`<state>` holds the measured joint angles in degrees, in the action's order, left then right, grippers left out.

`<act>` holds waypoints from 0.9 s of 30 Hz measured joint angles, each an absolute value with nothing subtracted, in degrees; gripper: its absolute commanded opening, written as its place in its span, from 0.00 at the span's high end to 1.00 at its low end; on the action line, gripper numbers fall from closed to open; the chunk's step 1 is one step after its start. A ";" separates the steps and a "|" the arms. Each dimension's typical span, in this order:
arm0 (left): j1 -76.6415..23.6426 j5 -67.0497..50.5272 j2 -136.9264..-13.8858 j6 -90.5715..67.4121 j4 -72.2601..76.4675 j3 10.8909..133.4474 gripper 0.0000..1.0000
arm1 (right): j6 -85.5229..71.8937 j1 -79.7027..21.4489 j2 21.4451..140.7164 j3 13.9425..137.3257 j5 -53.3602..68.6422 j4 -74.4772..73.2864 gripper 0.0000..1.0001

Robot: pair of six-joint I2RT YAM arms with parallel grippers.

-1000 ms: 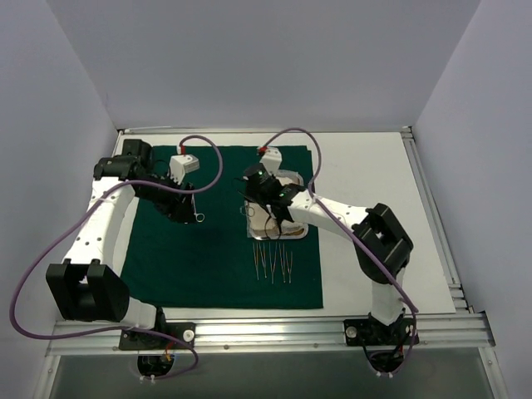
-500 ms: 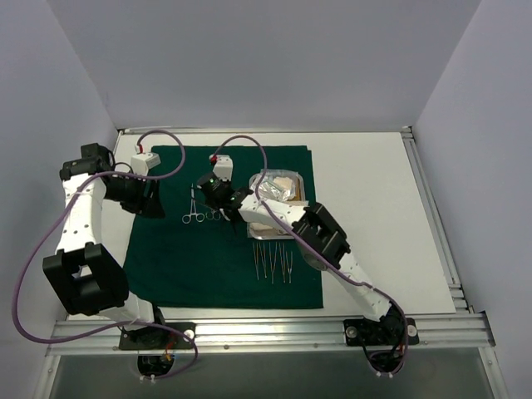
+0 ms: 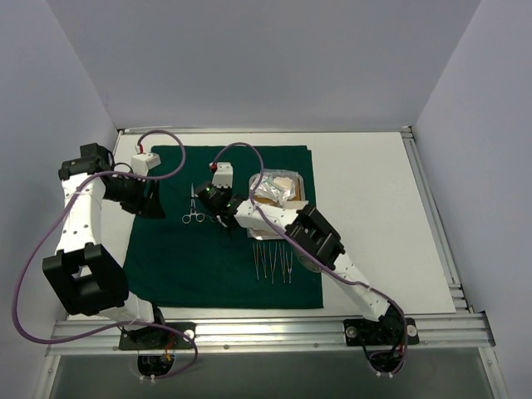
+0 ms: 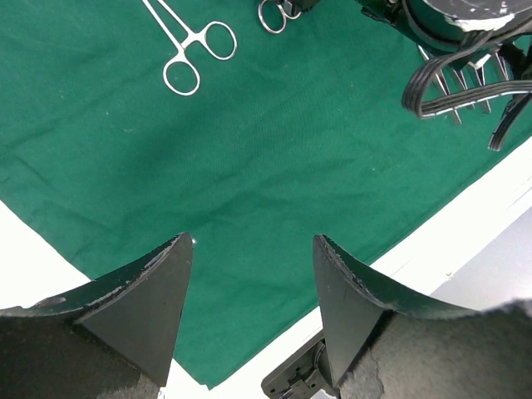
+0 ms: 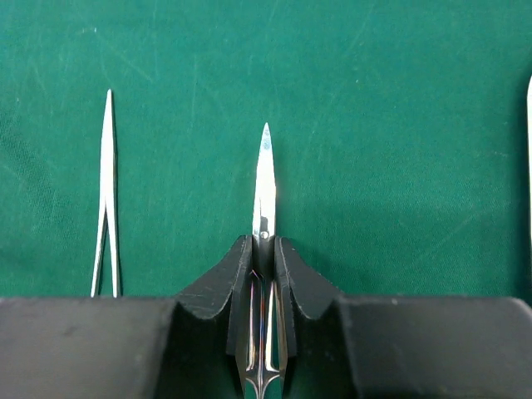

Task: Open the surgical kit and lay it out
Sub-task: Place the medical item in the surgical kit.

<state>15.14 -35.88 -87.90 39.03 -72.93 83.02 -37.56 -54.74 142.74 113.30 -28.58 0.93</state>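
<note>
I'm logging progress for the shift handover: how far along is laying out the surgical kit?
Done: green cloth spread flat, one clamp and a row of tweezers laid on it. In hand: the right gripper is shut on a second silver instrument beside that clamp; the left gripper is open, empty. Left: packets in the steel tray.

drape: matt green woven cloth | clamp: smooth polished metal | held instrument: glossy mirror-bright steel
</note>
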 measured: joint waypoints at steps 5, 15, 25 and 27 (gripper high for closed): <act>15.18 -35.90 -87.83 39.55 -73.30 83.37 0.31 | -38.28 -54.70 143.61 113.30 -29.43 2.13 0.83; 15.40 -36.42 -87.83 39.70 -74.61 84.09 0.31 | -37.69 -54.63 141.95 110.63 -27.70 5.61 0.65; 15.40 -37.15 -87.83 39.46 -74.74 84.60 0.31 | -26.41 -52.34 121.64 102.08 -15.88 2.13 0.67; 15.40 -37.26 -87.83 39.22 -74.65 84.60 0.31 | -25.10 -50.52 115.59 98.41 -13.98 1.10 0.68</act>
<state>15.40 -37.26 -87.83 39.22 -74.65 84.60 -25.10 -50.52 115.59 98.41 -13.98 1.10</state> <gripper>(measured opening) 0.689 0.336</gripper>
